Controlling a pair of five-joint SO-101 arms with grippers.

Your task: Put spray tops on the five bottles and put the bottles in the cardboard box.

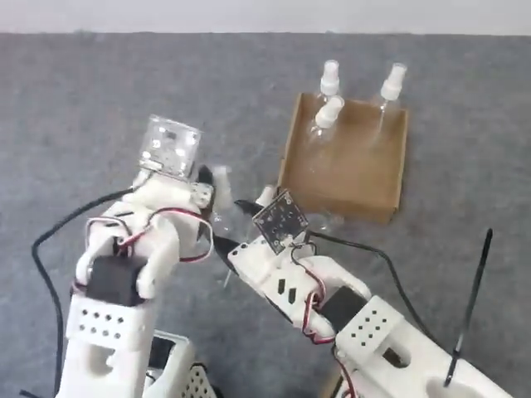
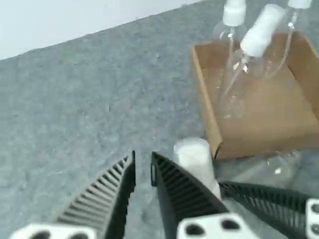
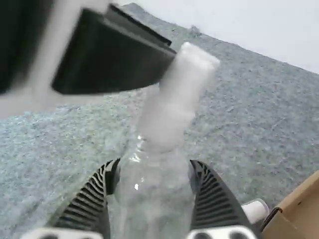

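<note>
The left arm rises from the lower left of the high view and the right arm from the lower right. Their wrists meet near the middle of that frame, just left of the cardboard box.

The right gripper is closed around the body of a clear bottle, with one ribbed finger pressed on each side. The left gripper has its fingers only a narrow gap apart, with grey mat showing between them and nothing held.

The bottle's white spray top sits on its neck, clear of the right fingers. In the left wrist view it lies just outside the left gripper, beside one finger and not between the two. In the right wrist view a black left finger is at the top's side; I cannot tell whether they touch.

The bottle's long axis runs up from between the right fingers, and its top leans toward the upper right of that frame.

Three capped bottles stand in the box at the upper right of the high view.
</note>
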